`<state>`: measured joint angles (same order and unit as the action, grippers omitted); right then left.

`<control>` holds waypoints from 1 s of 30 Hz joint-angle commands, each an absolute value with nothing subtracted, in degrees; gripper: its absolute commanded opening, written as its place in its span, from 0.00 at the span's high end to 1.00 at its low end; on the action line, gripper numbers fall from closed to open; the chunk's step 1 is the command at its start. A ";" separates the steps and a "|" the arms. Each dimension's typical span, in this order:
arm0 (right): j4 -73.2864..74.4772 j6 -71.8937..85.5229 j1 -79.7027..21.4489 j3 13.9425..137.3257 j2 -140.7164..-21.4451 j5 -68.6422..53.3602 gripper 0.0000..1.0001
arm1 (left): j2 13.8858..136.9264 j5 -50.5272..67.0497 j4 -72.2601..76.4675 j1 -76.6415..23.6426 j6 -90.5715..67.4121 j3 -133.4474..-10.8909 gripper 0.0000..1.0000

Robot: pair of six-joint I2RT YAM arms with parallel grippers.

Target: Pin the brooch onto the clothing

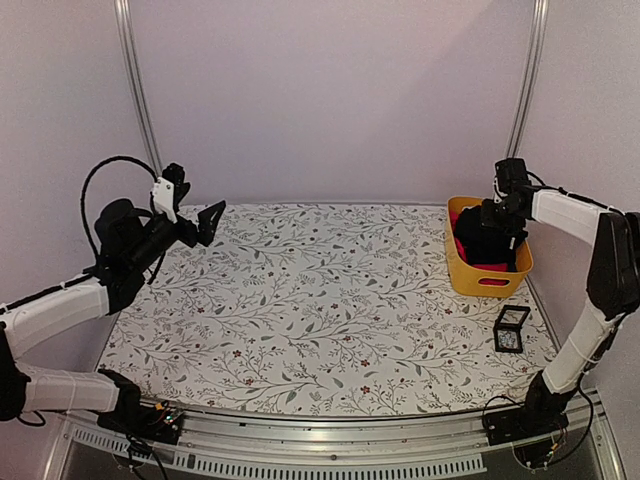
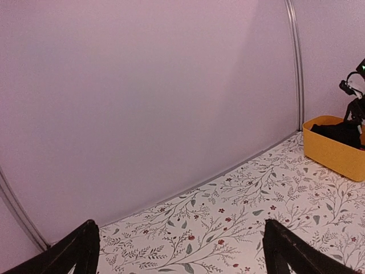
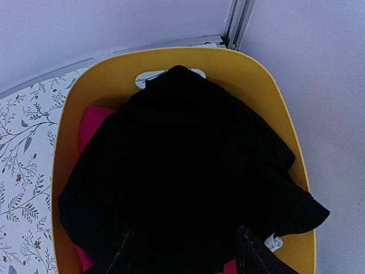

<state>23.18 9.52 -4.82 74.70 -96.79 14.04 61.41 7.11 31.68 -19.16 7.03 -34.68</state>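
The desk (image 1: 320,300) is lying open across its middle, from the left tool (image 1: 213,222), hanging spread at the far left, to the yellow basket (image 1: 470,275) at the far right. The clothing (image 3: 182,171) is filling that basket and spilling over its rim, directly under the spread right tool (image 3: 185,260). A small black frame (image 1: 511,329) is standing near the basket, on its near side.

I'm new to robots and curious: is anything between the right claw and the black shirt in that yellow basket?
Nothing visible does. The black shirt lies on top in the yellow basket, covering most of the pink garment, and the right gripper hangs directly over it with its fingers spread.
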 commanded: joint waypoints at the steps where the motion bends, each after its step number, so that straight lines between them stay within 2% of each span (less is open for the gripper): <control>1: 26.94 10.17 -5.01 76.45 -93.73 25.00 0.48 | 60.85 8.81 31.70 -21.37 8.41 -34.44 0.00; 5: 29.48 8.81 -4.19 77.91 -95.13 30.06 0.60 | 60.63 10.40 31.04 -21.92 8.54 -35.21 0.00; 8: 30.17 9.02 -3.33 78.42 -97.32 33.34 0.58 | 59.53 10.93 31.46 -22.05 8.83 -34.79 0.00; 19: 31.36 6.18 -0.69 83.79 -106.64 33.33 0.55 | 59.44 12.17 31.91 -22.59 9.09 -34.18 0.00; 24: 31.47 5.88 -0.53 84.16 -110.46 32.74 0.57 | 59.74 12.48 31.85 -22.67 9.25 -34.04 0.00; 26: 31.67 5.51 -0.53 84.28 -111.65 33.64 0.65 | 59.84 12.55 31.81 -22.66 9.26 -34.16 0.00; 30: 32.23 6.00 -0.54 84.21 -111.65 32.72 0.99 | 59.86 12.50 31.67 -22.66 9.31 -34.17 0.00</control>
<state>30.92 5.43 -0.69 83.00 -111.26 32.64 59.42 11.73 31.81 -21.78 8.62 -34.52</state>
